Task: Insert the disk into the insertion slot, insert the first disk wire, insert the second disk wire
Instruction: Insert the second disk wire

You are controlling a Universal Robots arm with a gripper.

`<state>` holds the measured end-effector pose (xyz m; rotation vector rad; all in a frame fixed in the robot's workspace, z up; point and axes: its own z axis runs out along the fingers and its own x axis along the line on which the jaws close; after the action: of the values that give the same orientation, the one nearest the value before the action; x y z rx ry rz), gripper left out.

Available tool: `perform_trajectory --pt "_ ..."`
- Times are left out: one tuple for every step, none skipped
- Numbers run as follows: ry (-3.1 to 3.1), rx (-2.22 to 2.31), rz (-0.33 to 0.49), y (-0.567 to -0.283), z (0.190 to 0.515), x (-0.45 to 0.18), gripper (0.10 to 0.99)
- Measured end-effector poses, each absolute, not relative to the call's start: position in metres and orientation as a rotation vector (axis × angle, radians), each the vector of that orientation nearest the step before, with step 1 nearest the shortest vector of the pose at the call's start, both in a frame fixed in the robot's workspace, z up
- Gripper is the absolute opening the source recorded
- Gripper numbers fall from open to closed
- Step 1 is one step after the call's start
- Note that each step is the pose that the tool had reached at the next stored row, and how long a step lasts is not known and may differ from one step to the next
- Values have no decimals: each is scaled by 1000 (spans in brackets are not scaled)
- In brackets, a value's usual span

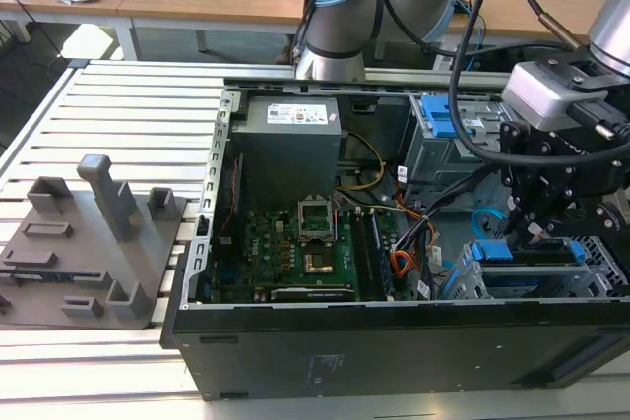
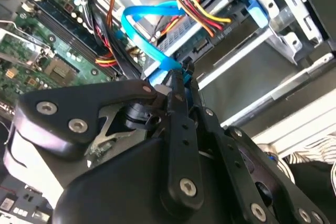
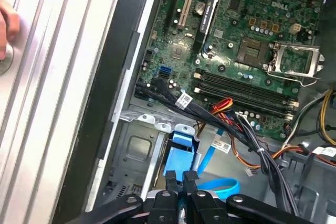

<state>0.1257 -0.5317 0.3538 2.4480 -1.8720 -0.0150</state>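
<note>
The open computer case [image 1: 394,341] lies on its side on a slatted metal table [image 1: 128,105], its dark side wall towards the exterior view's lower edge. Inside, the green motherboard [image 1: 295,253] fills the case's middle, with the grey power supply [image 1: 292,140] at the far wall behind it. At the case's end on the exterior view's right sits the insertion slot [image 1: 591,277], a grey perforated cage against the near wall, and the disk [image 1: 527,251] is already seated in it, its blue caddy edge showing along the cage's open side. Beyond it, at the far corner, stands a taller grey bay with a blue latch [image 1: 438,115]. On the table at the exterior view's left rests a grey fixture block [image 1: 94,243].

The gripper [image 1: 527,228] hangs just over the disk's blue edge. In the second wrist view its black fingers [image 2: 178,95] are drawn nearly together, pinching the end of a bright blue flat cable [image 2: 152,45], which loops up from the tips past red, yellow and black wires [image 2: 197,3]. In the first wrist view the fingertips [image 3: 173,178] sit against the blue caddy [image 3: 178,153], and the cable's loop [image 3: 220,186] lies beside them.

The connector itself is hidden between the fingers, so whether it is plugged in cannot be made out. The gripper body blocks most of the disk's face.
</note>
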Motion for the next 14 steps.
perform_trajectory --pt "-1886 2437 -15 -532 352 127 165" --pt "-1895 2430 -16 -532 350 129 165" --pt "-1904 2422 -16 -532 349 131 165" --pt "-1933 2399 -16 -532 349 131 165" --pt "-1953 2382 -17 -532 349 131 165" --pt "-1969 2369 -17 -532 349 131 165" --pt "-1993 2348 -18 -532 348 132 165" --pt "-2003 2340 -18 -532 348 132 165" --pt "-2012 2332 -19 -532 347 133 165" --pt "-2027 2320 -20 -532 347 134 165" --pt "-2036 2312 -20 -532 347 134 165" --pt "-2048 2301 -20 -532 346 135 165" --pt "-2061 2289 -21 -532 346 135 165" --pt "-2071 2281 -21 -532 346 135 165"
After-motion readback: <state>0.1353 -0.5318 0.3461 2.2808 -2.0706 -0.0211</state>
